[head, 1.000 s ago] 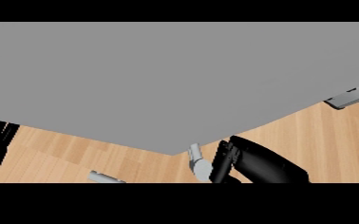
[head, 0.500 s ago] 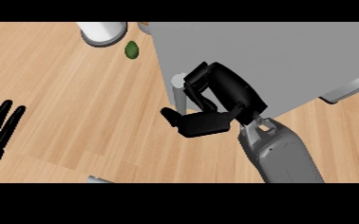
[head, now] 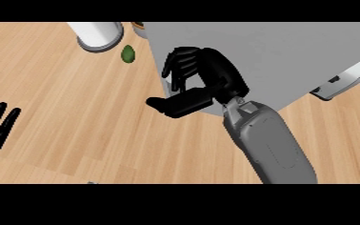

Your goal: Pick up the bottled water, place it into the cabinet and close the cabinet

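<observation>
At centre of the head view: right hand (head: 204,78) sits against the left edge of the grey cabinet (head: 288,52), which fills the frame from 12 to 3 o'clock. Fingers (head: 184,66) are loosely bent and lie over the panel's edge; the thumb is splayed out toward 8 o'clock. They grip nothing that shows. Grey forearm runs off toward 5 o'clock.

Left hand (head: 7,121) at 9 o'clock, at the frame's edge: fingers straight, resting, holding nothing.

Bottled water: not visible anywhere on the wooden surface (head: 84,124) or in either hand. Judgement: it is already inside the cabinet, hidden behind the grey panel, though the pictures cannot confirm it.

Also on the surface: white cylinder (head: 95,35) at 11 o'clock, identity unclear; small green fruit (head: 128,54) just beside it, near the cabinet's corner.

Step in hand, as judged: closing the cabinet, with the pick and place seemingly done. Whether the door is fully home I cannot tell from this angle.

Next move calls for: keep the fingers flat on the panel, push through until the door seats, then draw the hand clear without brushing the green fruit.
</observation>
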### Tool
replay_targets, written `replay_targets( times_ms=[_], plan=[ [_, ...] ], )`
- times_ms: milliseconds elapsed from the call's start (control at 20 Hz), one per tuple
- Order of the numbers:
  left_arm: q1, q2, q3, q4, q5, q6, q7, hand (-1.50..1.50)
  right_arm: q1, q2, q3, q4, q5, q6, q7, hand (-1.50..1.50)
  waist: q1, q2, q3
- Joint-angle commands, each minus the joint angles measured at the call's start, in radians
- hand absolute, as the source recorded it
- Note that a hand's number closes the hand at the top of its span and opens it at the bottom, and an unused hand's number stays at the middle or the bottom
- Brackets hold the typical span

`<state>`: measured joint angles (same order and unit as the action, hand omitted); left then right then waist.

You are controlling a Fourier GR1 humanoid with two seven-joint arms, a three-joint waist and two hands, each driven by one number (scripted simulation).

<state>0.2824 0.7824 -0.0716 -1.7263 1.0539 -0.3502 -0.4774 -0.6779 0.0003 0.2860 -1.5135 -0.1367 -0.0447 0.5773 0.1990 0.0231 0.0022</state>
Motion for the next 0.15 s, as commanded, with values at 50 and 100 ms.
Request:
replay_targets(
  times_ms=[50, 100],
  plan=[
    [0.009, -0.005, 0.007, 0.005, -0.002, -0.002, -0.005, -1.5, -0.196, 0.0, -0.115, 0.169, -0.02, -0.144, -0.06, -1.5, -0.005, 0.016, -0.005],
    [0.011, 0.004, 0.013, -0.005, 0.007, -0.006, 0.001, -1.5, -0.192, 0.0, -0.108, 0.186, -0.013, -0.151, -0.071, -1.5, -0.003, 0.017, -0.004]
  ],
)
